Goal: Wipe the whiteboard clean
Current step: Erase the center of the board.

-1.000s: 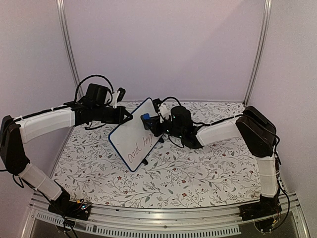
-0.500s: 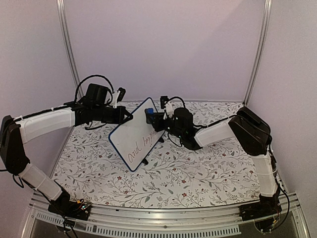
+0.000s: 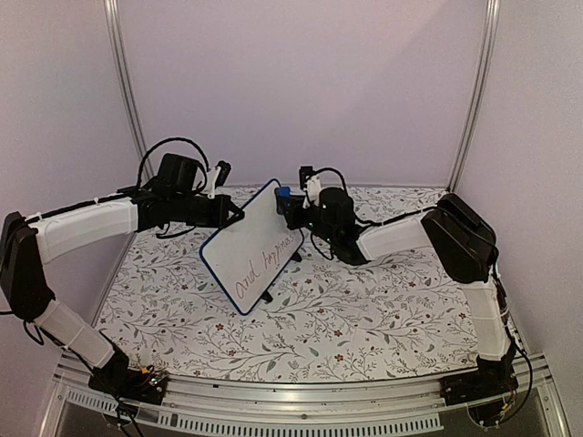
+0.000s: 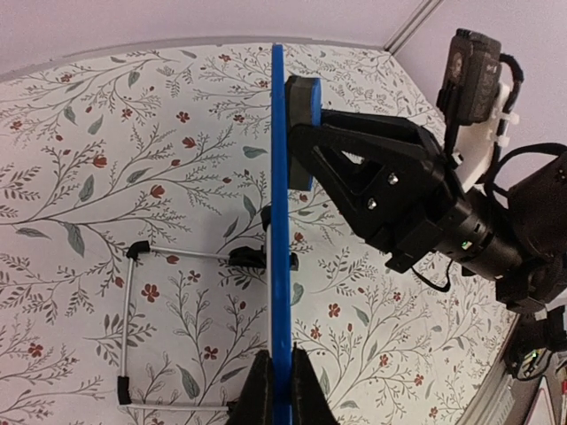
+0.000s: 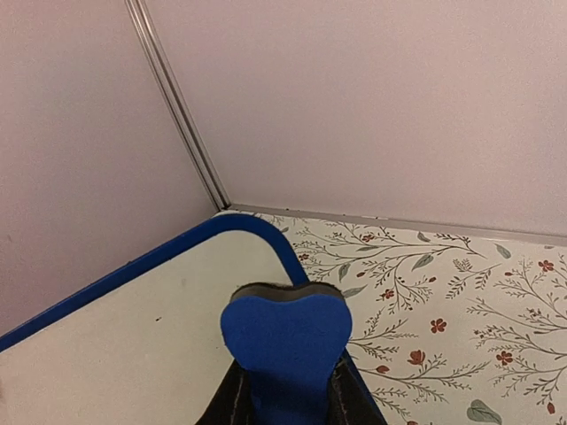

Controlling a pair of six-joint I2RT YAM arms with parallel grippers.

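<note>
Upward along the whiteboard (image 3: 239, 244) goes the right gripper (image 3: 290, 207), eraser (image 3: 283, 193) clamped, reaching its top corner; left gripper (image 3: 233, 215) pinches the edge; writing (image 3: 260, 265) remains.

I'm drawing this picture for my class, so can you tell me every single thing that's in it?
whiteboard: one, white with a blue edge, held tilted mid-table, red writing on its lower half
eraser: one, blue, at the whiteboard's top corner, seemingly touching it
wire stand: one, silver with black feet, on the table at the whiteboard's back side
tablecloth: one, white with leaves and red flowers, over the table
walls: pale lilac, behind and at both sides
metal posts: two, silver, back corners
left arm: one, black and white, jaws shut on the whiteboard's edge
right arm: one, black and white, jaws shut on the eraser
</note>
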